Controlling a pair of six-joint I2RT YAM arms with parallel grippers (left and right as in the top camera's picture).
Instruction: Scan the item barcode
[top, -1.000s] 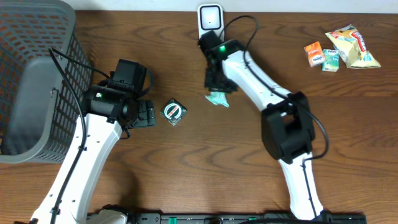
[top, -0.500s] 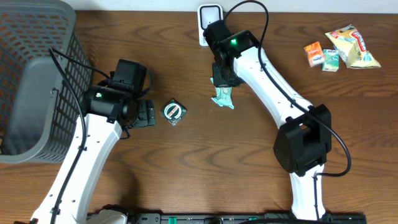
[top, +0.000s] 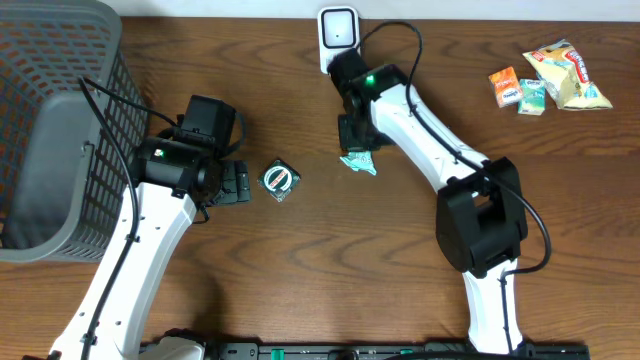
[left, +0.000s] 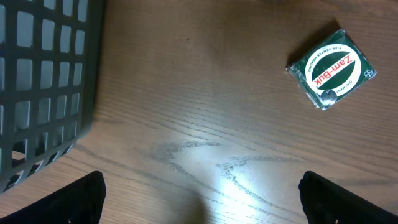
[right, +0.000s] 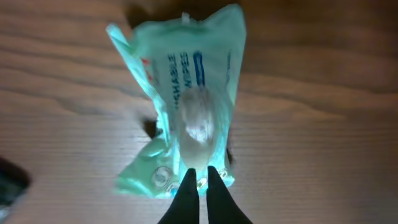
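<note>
A mint-green wipes packet (right: 186, 106) lies crumpled on the wooden table, just below the white barcode scanner (top: 338, 30) in the overhead view. My right gripper (right: 203, 175) is shut, its dark fingertips pinching the packet's near edge; from above the gripper (top: 353, 148) sits right over the packet (top: 358, 162). A green Zam-Buk tin (left: 331, 68) rests flat left of the packet, also the tin (top: 280, 181) from above. My left gripper (left: 202, 199) stands wide open over bare wood, the tin beyond it to the right, nothing between its fingers.
A grey mesh basket (top: 50, 130) fills the left side of the table, its wall (left: 43, 81) close to the left gripper. Several snack packets (top: 550, 80) lie at the far right. A cable loops over the right arm near the scanner.
The right gripper's jaws closed onto the wipes packet's edge and the right arm swung slightly to the right, then back; the packet shifted a little rightward. The left arm stayed still.
</note>
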